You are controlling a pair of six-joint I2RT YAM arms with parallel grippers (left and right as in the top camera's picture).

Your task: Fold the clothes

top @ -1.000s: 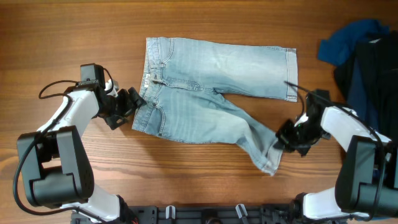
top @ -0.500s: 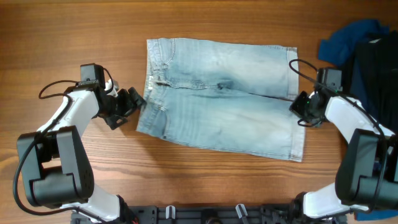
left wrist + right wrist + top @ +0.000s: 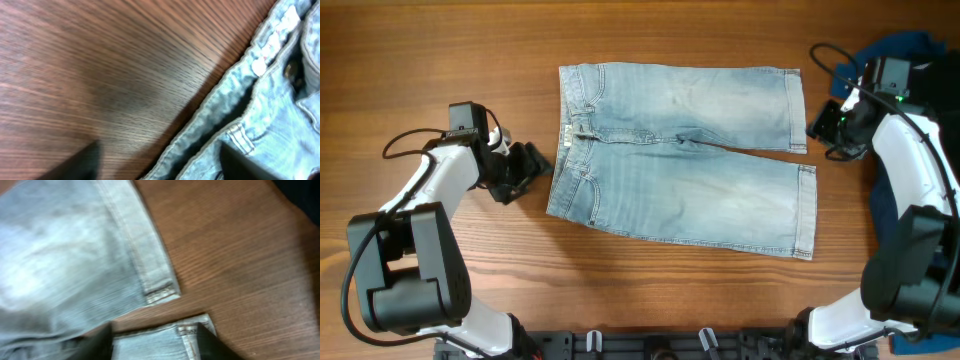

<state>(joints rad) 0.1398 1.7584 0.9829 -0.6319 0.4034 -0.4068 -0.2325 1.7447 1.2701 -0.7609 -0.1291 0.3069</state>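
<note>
right arm swung up to cuffs, jeans (image 3: 680, 160) spread flat | right tool (image 3: 828, 122) parted, empty | left tool (image 3: 533, 165) parted at waistband

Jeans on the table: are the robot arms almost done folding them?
Not yet. The jeans lie spread flat with both legs out straight, so the smoothing looks done. Nothing is in hand: the left gripper sits open by the waistband, the right gripper open by the cuffs. No fold shows yet, so all the folding is left.
</note>
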